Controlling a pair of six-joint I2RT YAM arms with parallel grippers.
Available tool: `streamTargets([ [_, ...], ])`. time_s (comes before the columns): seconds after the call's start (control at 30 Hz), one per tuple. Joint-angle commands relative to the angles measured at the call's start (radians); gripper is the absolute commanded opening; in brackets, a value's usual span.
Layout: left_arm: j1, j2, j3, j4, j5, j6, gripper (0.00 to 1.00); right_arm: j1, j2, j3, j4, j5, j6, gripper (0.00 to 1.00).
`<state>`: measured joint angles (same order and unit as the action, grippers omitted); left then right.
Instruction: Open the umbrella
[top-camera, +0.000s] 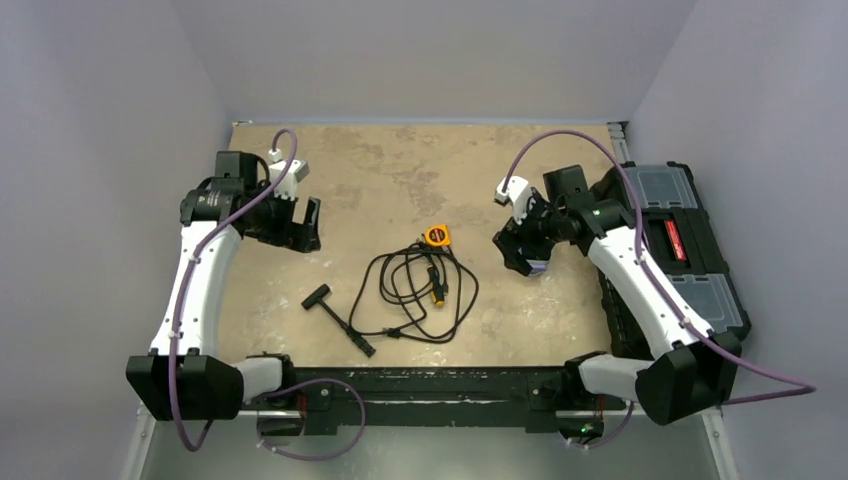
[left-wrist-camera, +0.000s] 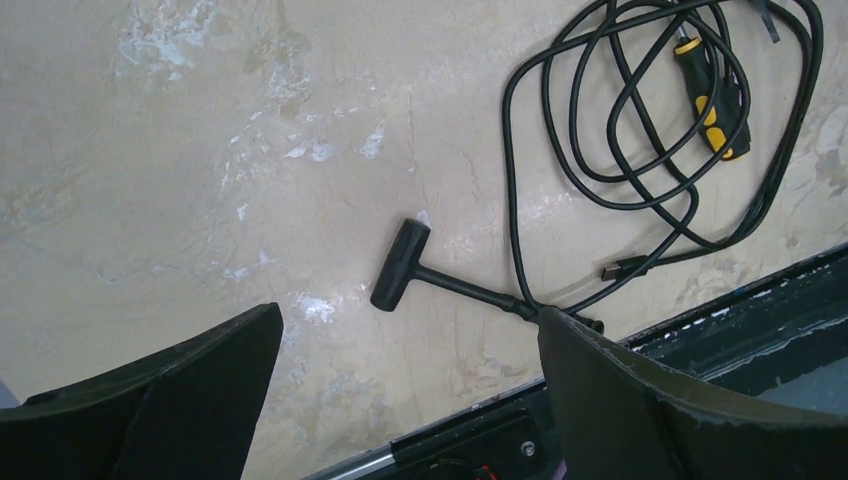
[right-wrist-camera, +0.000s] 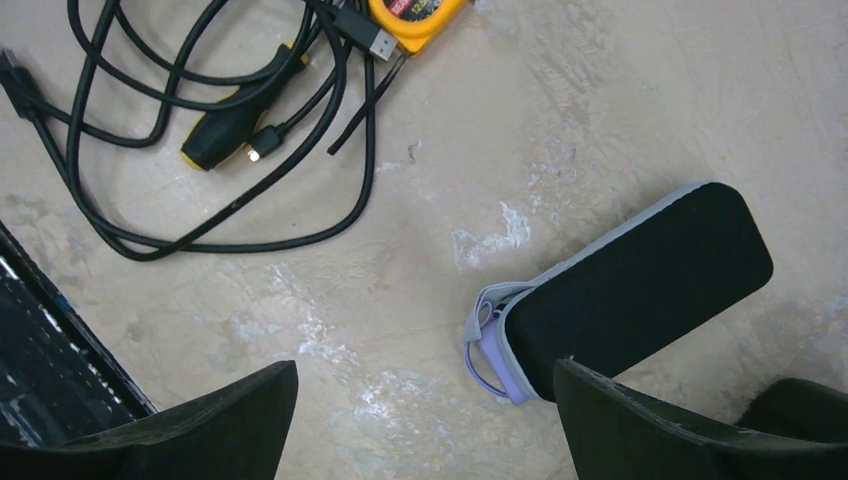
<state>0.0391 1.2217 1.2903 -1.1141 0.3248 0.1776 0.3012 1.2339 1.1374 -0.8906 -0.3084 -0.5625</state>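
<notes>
Right gripper (right-wrist-camera: 425, 378) of mine hangs with its jaws spread wide and nothing between them, just above the folded umbrella (right-wrist-camera: 640, 285). It lies flat on the table (right-wrist-camera: 600, 90), to the right of the coiled black cable (right-wrist-camera: 200, 150), and its lavender-trimmed end is tucked behind one finger. I judge this the reach before a first grasp: next I should shift over to centre on it, descend and close. My right arm stretches forward, wrist bent down; my left gripper (top-camera: 298, 225), equally spread and empty, hovers well apart.
</notes>
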Motion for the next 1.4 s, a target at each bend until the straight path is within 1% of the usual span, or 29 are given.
streamTargets([
  [0.0,-0.079,0.014,0.048,0.05,-0.041,0.062,1.0,-0.016,0.014,0.091,0.0,-0.02,0.125,0.99],
  [0.13,-0.188,0.025,0.066,0.078,-0.039,0.134,1.0,-0.13,0.085,0.137,-0.028,-0.023,0.2,0.99],
  [0.23,-0.303,0.041,0.067,0.1,-0.073,0.166,1.0,-0.193,0.133,0.154,-0.001,0.067,0.243,0.99],
  [0.33,-0.387,0.059,0.067,0.117,-0.09,0.18,1.0,-0.202,0.17,0.156,0.037,0.145,0.283,0.99],
  [0.43,-0.429,0.079,0.078,0.121,-0.09,0.174,1.0,-0.203,0.212,0.147,0.054,0.187,0.298,0.99],
  [0.67,-0.436,0.106,0.116,0.108,-0.101,0.141,1.0,-0.218,0.28,0.094,0.137,0.212,0.31,0.97],
  [0.8,-0.436,0.099,0.11,0.104,-0.097,0.134,1.0,-0.255,0.372,0.15,0.129,0.13,0.316,0.98],
  [0.97,-0.436,0.093,0.113,0.086,-0.094,0.136,1.0,-0.295,0.476,0.224,0.12,0.071,0.313,0.99],
  [1.07,-0.436,0.088,0.113,0.085,-0.104,0.133,1.0,-0.298,0.546,0.27,0.112,0.034,0.309,0.98],
  [1.13,-0.436,0.088,0.116,0.079,-0.112,0.129,1.0,-0.298,0.588,0.292,0.099,-0.018,0.286,0.96],
  [1.17,-0.436,0.089,0.118,0.076,-0.115,0.127,1.0,-0.322,0.603,0.301,0.084,-0.055,0.261,0.93],
  [1.23,-0.436,0.087,0.117,0.068,-0.121,0.126,1.0,-0.326,0.629,0.301,0.06,-0.107,0.242,0.88],
  [1.37,-0.436,0.075,0.108,0.066,-0.138,0.128,1.0,-0.326,0.653,0.249,0.02,-0.167,0.224,0.77],
])
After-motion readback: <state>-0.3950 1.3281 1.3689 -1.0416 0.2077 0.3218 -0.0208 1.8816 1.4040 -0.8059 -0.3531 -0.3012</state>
